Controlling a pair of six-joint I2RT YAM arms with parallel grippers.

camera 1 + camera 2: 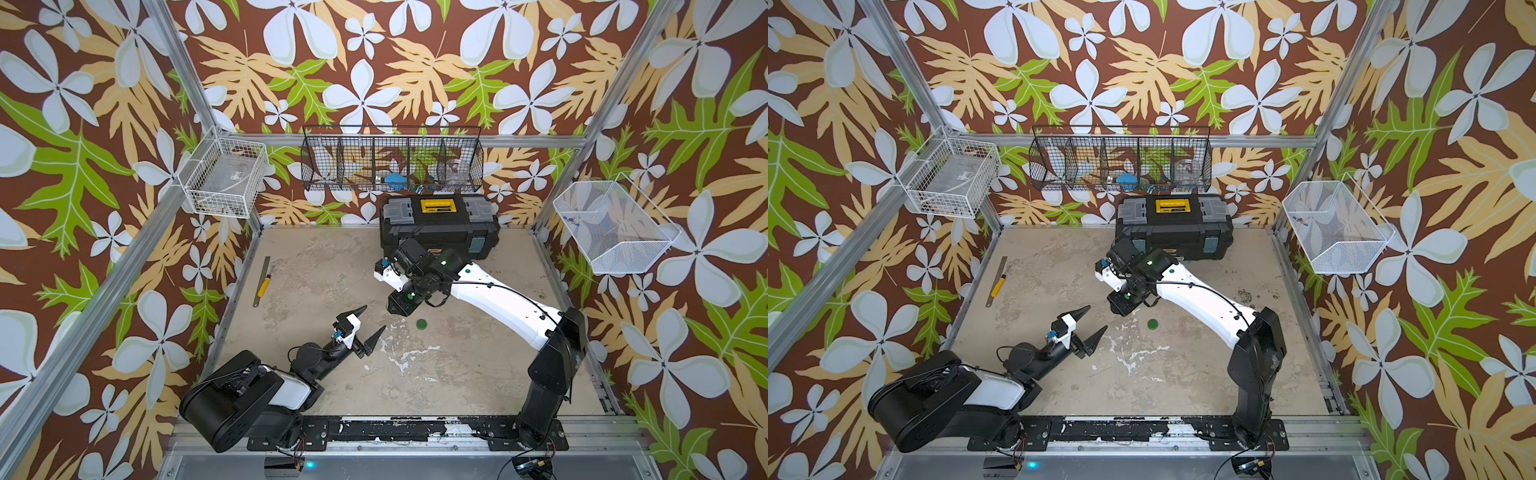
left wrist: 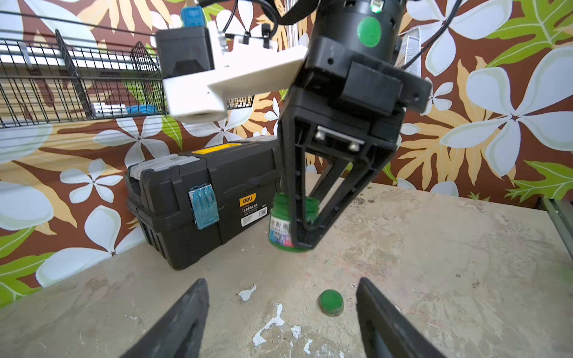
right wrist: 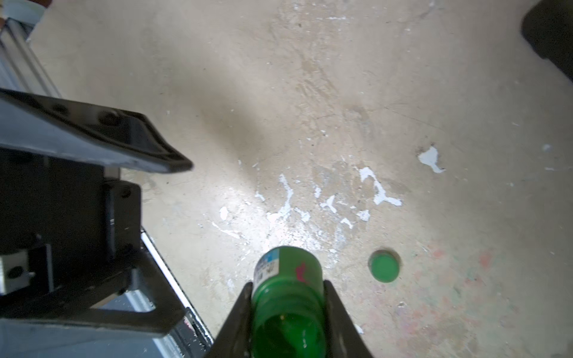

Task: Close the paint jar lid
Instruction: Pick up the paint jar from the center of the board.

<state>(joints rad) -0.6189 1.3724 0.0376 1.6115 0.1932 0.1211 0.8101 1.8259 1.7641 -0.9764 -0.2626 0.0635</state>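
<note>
The right gripper (image 3: 287, 283) is clamped on the paint jar (image 2: 279, 227), one finger on each side of the upright, uncapped pot, just in front of the black toolbox (image 2: 210, 198). The lid (image 1: 422, 323) lies flat on the table (image 2: 434, 263) near the jar, not touching it. The left gripper (image 1: 375, 317) is empty, its jaws apart, and points toward the lid from short of it.
</note>
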